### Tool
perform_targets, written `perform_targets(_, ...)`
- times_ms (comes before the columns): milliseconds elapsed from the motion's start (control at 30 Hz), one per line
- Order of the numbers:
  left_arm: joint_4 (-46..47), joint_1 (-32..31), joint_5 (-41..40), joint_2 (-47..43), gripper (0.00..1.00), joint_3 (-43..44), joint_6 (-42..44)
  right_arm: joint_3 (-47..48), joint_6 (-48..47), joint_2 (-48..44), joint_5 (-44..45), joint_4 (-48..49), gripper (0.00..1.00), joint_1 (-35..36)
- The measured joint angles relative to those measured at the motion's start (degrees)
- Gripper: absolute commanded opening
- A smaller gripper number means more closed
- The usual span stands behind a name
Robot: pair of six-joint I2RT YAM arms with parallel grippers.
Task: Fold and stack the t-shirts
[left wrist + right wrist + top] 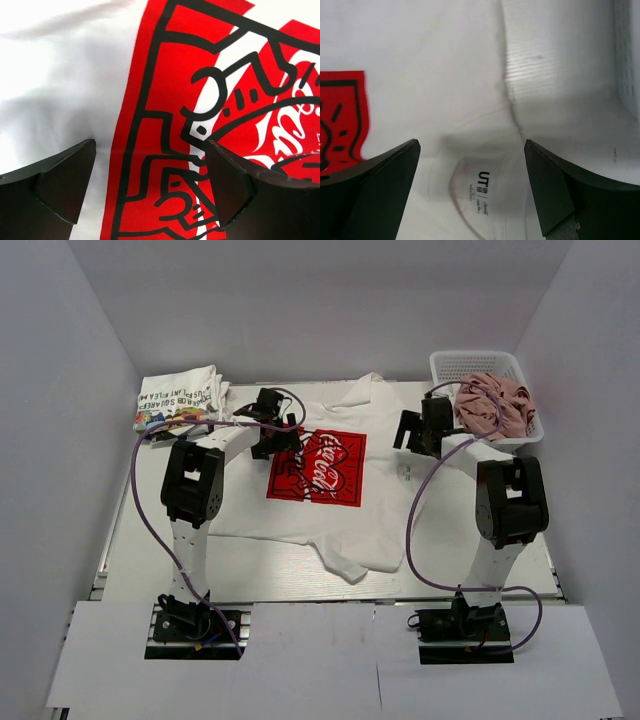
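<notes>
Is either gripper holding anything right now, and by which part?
Nothing held: the left gripper and right gripper hang open over the spread logo t-shirt.

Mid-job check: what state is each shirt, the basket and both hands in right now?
red-logo t-shirt: spread out, unfolded, print up.
folded t-shirt: folded, lying at the far left corner.
pink t-shirt: crumpled in the basket.
basket: upright, holding the pink t-shirt.
left hand: open, empty, over the red print.
right hand: open, empty, over the neck label.

left arm [192,485]: extended, jaws wide | right arm [510,502]: extended, jaws wide
</notes>
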Motion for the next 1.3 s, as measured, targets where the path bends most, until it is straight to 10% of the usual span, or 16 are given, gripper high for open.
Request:
perform_targets(367, 0.4, 0.0, 3.1, -7.0, 1.0, -6.7, 0.2, -4.5, -7.0, -16.3, -6.2, -0.2, 0.9, 8.8)
perform_targets(933, 1.8, 0.4, -4.5, -31.1, 1.0, -38.0, -11.4, -23.5, -5.6, -28.3, -1.5, -17.0, 0.86, 55.5)
perform_targets(1100, 1.9, 0.4, -4.7, -32.8, 1.0, -40.5, -12.2, -24.8, -3.2, -27.4, 2.7, -18.5, 0.49, 58.5)
perform_targets(1200, 1.9, 0.4, -5.3, -34.2, 1.0, -40.9, -12.6, -24.9, -2.0, -25.4, 5.0, -18.6, 0.0, 59.0)
perform_targets(1300, 2.2, 0.4, -6.1, -35.6, 1.0, -40.9, -12.8, -24.8, -0.1, -23.6, 8.5, -19.6, 0.0, 59.4)
